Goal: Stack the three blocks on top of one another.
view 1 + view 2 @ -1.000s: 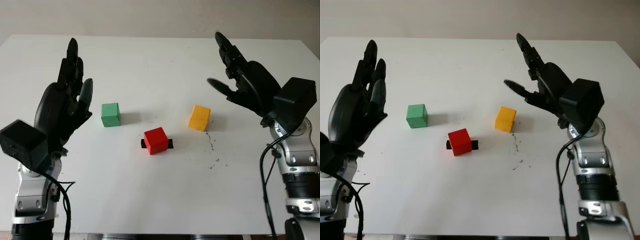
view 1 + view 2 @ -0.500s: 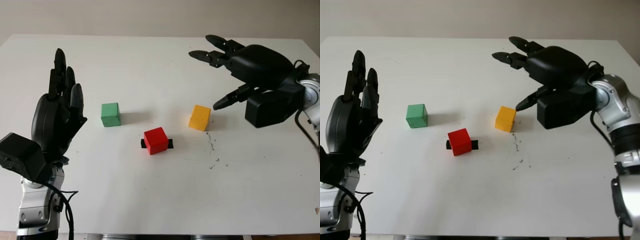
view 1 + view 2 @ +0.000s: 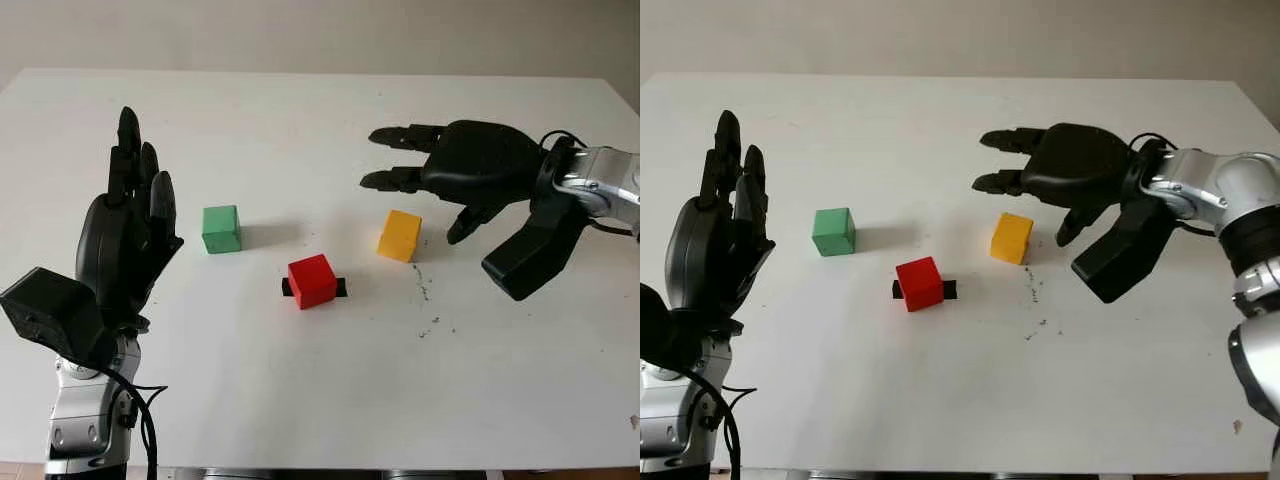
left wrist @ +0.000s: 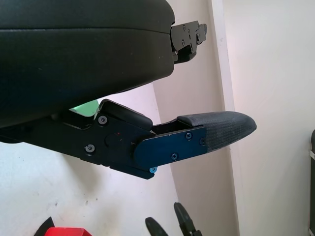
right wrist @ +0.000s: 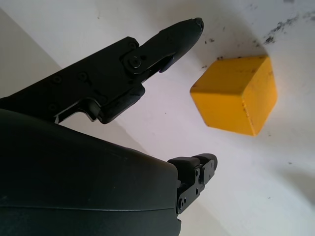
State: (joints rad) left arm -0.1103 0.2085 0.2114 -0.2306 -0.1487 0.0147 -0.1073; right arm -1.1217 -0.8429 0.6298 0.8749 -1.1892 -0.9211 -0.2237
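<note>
Right hand (image 3: 450, 175): a second ago raised upright at centre right of the head views, palm facing inward; now turned palm-down and lowered toward centre frame, open, hovering just above and right of the yellow block (image 3: 399, 235) without touching it. Right forearm now enters from the right edge instead of the bottom right. Left hand (image 3: 125, 240): shifted slightly lower left, open.

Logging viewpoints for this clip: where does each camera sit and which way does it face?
Eye views: on the head, facing forward and down at the table; left hand raised, right hand above the yellow block.
Left wrist: beside its hand's shell; green block and red block peek out.
Right wrist: faces the yellow block past its fingers.
Shared: all three blocks.
</note>
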